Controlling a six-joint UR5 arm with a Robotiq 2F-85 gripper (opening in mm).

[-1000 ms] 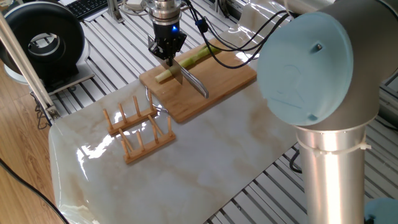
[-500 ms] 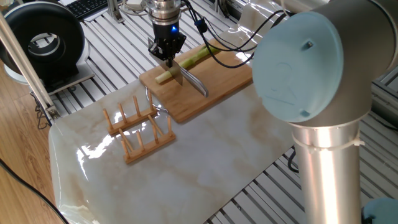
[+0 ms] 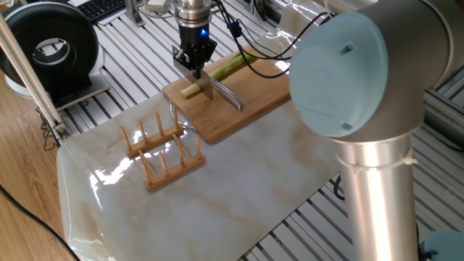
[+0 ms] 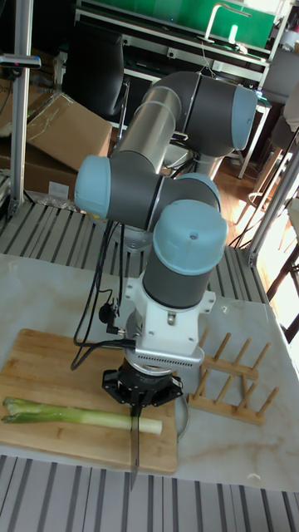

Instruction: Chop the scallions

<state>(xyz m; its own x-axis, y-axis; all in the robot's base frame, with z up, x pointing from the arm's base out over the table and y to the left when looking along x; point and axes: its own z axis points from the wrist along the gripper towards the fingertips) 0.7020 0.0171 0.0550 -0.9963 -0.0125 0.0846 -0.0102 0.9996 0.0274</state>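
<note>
The scallions [image 4: 79,414] are one long pale-green stalk with a whitish end, lying along the bamboo cutting board [image 4: 50,359]. In the fixed view the scallions [image 3: 226,67] stretch from near the board's [image 3: 257,101] left corner toward its far side. My gripper [image 3: 194,68] stands over the stalk's whitish end, shut on a silver knife [image 3: 220,93]. The knife [image 4: 134,452] hangs blade-down from the gripper [image 4: 137,401] and crosses the stalk near its white end, its tip past the board's near edge.
A wooden peg rack [image 3: 162,148] stands on the marble sheet [image 3: 239,181] just beside the board. The same rack [image 4: 234,376] shows right of the arm. A black round device [image 3: 54,51] sits at the far left. My arm's big elbow [image 3: 355,72] blocks the right side.
The arm's elbow has drifted left across the fixed view. The gripper and knife have hardly moved over the stalk's white end.
</note>
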